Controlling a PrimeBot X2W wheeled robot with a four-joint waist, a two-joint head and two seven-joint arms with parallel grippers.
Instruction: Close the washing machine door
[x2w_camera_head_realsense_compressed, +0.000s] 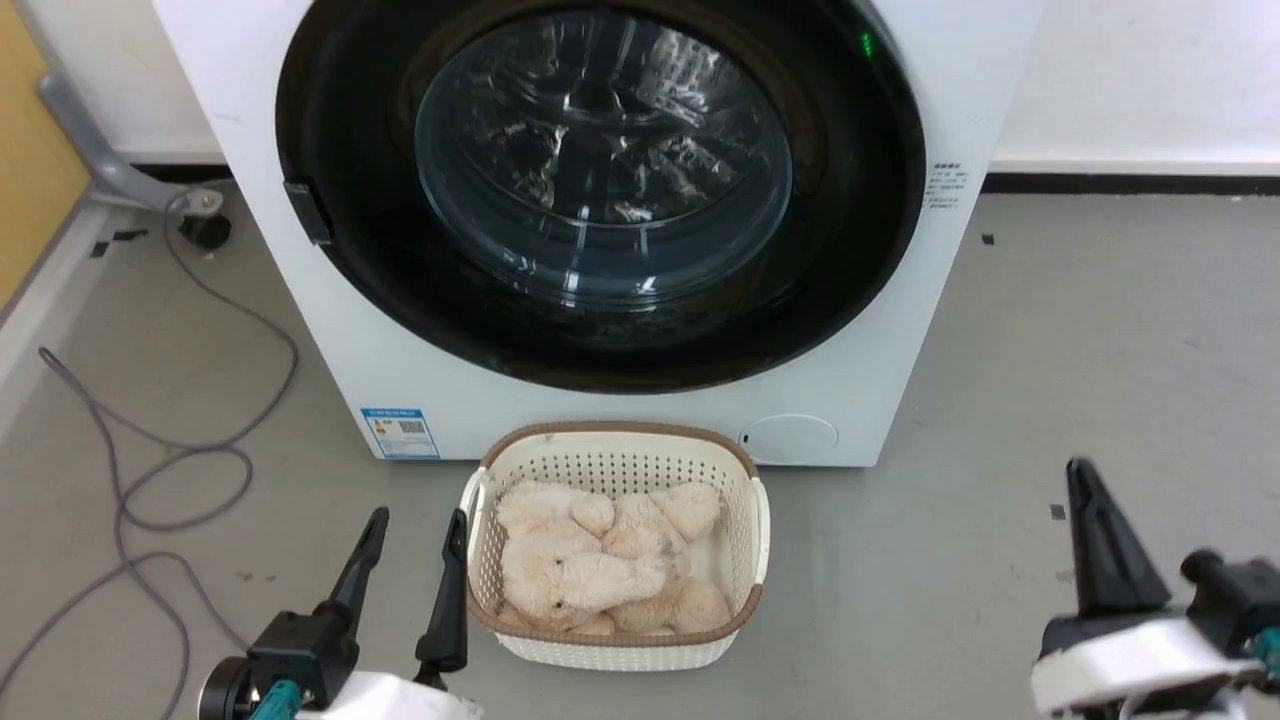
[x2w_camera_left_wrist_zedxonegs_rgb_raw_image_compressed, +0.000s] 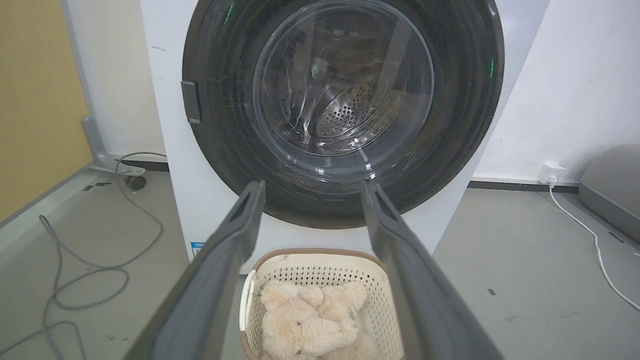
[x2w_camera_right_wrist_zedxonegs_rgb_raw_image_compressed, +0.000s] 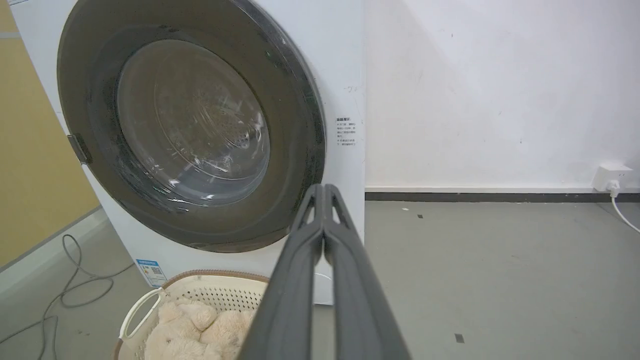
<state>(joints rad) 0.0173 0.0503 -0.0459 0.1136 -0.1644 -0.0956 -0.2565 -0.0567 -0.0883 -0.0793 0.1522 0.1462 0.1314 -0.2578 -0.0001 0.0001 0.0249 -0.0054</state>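
When we looked down from the head cam, the far left was just a loose grey cable (x2w_camera_head_realsense_compressed: 119, 480) looping over the grey floor (x2w_camera_head_realsense_compressed: 1050, 330). Next along, low in the shot, our left pincer (x2w_camera_head_realsense_compressed: 420, 517) hung above the floor with its two dark fingers spread apart, released and gripping nothing, its inner finger just beside the basket's left wall. That white basket (x2w_camera_head_realsense_compressed: 620, 432) sat on the floor right in front of the washing machine (x2w_camera_head_realsense_compressed: 300, 330), with beige plush toys (x2w_camera_head_realsense_compressed: 600, 570) piled in it.

Behind the basket, the washing machine door (x2w_camera_head_realsense_compressed: 600, 190) sat flat against the white front, so it looked shut to us. Its glossy black rim took up nearly the whole width, its small latch tab (x2w_camera_head_realsense_compressed: 305, 210) was on the left edge, and the perforated drum showed through the glass in the left wrist cam. Neither pincer was touching the door; both were well apart from it. Low on the machine we could see a blue label sticker (x2w_camera_head_realsense_compressed: 400, 432) on the left and a small round flap (x2w_camera_head_realsense_compressed: 790, 438) on the right, and a tiny green light (x2w_camera_head_realsense_compressed: 867, 43) glowed up top.

Far right, our right pincer (x2w_camera_head_realsense_compressed: 1080, 475) was clenched, fingers pressed together on nothing, hovering over bare floor. Its wrist cam also caught a white plug (x2w_camera_right_wrist_zedxonegs_rgb_raw_image_compressed: 611, 177) on the wall.
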